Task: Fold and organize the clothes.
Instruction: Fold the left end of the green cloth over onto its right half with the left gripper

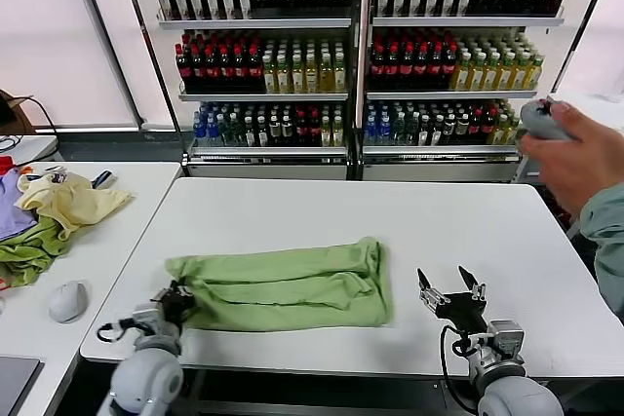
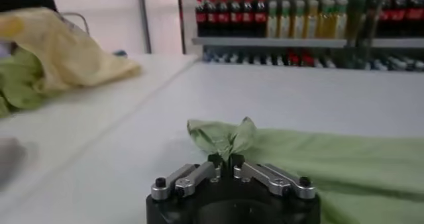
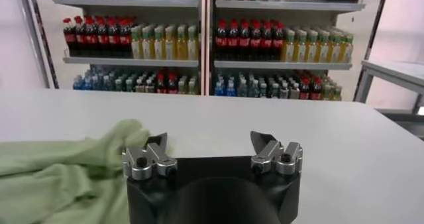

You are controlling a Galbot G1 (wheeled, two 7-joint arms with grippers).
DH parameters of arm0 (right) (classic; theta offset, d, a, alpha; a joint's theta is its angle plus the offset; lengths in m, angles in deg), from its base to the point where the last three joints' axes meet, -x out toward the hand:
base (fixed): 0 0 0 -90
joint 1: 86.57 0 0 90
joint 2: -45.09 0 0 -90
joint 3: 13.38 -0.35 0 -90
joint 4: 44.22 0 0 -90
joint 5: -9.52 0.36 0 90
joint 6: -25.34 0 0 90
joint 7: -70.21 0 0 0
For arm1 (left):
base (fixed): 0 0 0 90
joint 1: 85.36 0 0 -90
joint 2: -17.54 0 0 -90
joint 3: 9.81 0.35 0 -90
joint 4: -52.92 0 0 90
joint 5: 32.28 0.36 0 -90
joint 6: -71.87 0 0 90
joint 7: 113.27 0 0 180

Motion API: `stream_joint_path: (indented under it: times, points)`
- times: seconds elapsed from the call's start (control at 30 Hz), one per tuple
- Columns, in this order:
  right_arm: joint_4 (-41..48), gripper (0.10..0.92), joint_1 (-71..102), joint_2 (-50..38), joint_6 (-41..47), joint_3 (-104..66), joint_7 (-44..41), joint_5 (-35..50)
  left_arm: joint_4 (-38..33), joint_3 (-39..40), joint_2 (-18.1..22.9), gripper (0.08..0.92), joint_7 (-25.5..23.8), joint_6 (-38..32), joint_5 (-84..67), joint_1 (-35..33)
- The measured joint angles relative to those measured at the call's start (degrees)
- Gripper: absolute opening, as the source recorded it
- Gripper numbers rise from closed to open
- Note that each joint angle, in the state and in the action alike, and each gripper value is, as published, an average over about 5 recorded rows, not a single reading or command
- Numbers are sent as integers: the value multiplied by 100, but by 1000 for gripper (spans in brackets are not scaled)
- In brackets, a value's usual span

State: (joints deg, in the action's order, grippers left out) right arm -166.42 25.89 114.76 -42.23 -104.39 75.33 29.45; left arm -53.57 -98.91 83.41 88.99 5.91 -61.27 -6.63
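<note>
Light green shirt [image 1: 288, 285] lies folded into a long flat band across the near half of the white table [image 1: 439, 221], running 9-to-3 in the head view. One end is bunched up higher at about 2 o'clock of the cloth; no print or collar showing.

Left gripper [image 1: 176, 299] sits at the shirt's 9 o'clock corner, low on the table near the front edge. Jaws are pinched together on that corner — left wrist view shows a small peak of fabric [image 2: 228, 138] standing up between the fingertips, rest of the shirt spreading away behind it.

Right gripper [image 1: 450, 288] is at 3 o'clock of the shirt, just beside its end but clear of it, over bare table. Jaws wide apart, nothing between them — right wrist view shows both fingers [image 3: 154, 151] with table between, shirt edge off to one side.

Side table at 9 o'clock: pale yellow garment [image 1: 70, 200] heaped on darker green cloth [image 1: 27, 252], purple cloth [image 1: 10, 204] next to it, grey mouse [image 1: 67, 300] nearer the front.

A person's hand [image 1: 575, 155] holding a grey object is at 2 o'clock past the table edge. Drink shelves [image 1: 356, 46] at 12 o'clock behind.
</note>
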Motion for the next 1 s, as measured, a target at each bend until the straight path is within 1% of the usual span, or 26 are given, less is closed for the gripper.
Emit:
stream_joint_path:
  times: [0.1, 0.2, 0.37, 0.53, 0.67, 0.8, 1.0]
  points:
    - [-6, 823, -2, 11, -8, 19, 0, -9, -109, -371, -231, 133, -112, 43, -274, 39]
    - [-15, 823, 5, 27, -15, 28, 0, -26, -273, -643, -368, 133, -170, 94, -658, 35]
    - [-26, 823, 22, 68, -19, 56, 0, -70, -736, -771, -353, 133, -189, 142, -1490, 20]
    - [-50, 823, 51, 106, -21, 83, 0, -119, -1149, -494, -28, 133, -181, 133, -2284, 84]
    - [-69, 823, 75, 128, -23, 87, 0, -152, -1273, -88, 300, 133, -182, 87, -2658, 178]
    - [-75, 823, 88, 150, -28, 80, 1, -175, -1220, 375, 595, 133, -208, 39, -2791, 310]
    - [-51, 823, 59, 188, -30, 87, 1, -199, -878, 1050, 940, 134, -261, -8, -2520, 578]
